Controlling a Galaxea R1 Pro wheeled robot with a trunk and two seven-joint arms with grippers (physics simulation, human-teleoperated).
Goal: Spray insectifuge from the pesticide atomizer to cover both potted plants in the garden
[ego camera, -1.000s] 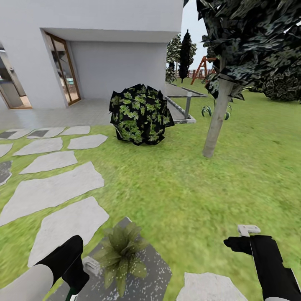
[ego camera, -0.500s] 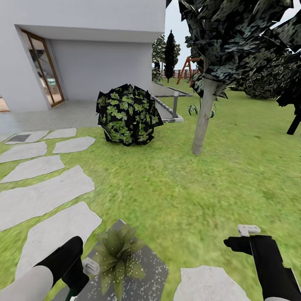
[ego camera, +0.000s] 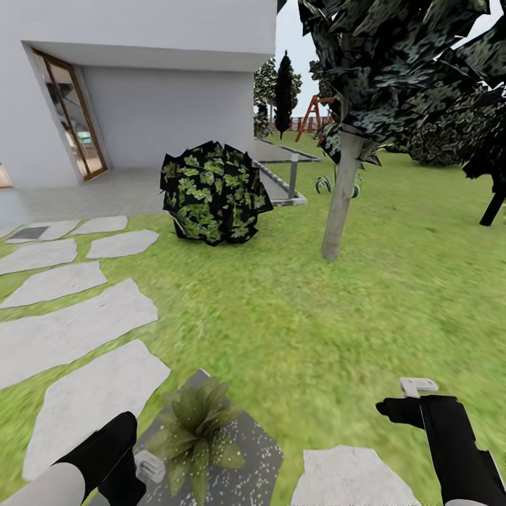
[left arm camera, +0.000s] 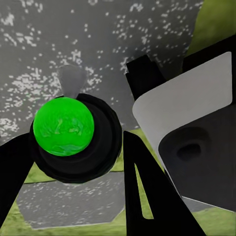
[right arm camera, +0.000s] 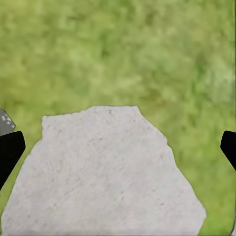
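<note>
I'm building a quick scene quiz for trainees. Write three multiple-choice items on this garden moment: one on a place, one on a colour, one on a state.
1. The potted plant stands on:
A. a dark grey speckled stone
B. bare lawn
C. the porch

2. The ball between the left end effector's fingers is:
A. red
B. green
C. white

3. The right end effector is:
A. shut on a sprayer
B. open and empty
C. shut on a leaf

Answers:
1 A, white-specked grey stone lies under the pot.
2 B, the left wrist view shows a green ball in the left end effector.
3 B, the right end effector has its fingers wide apart over a pale stepping stone.
</note>
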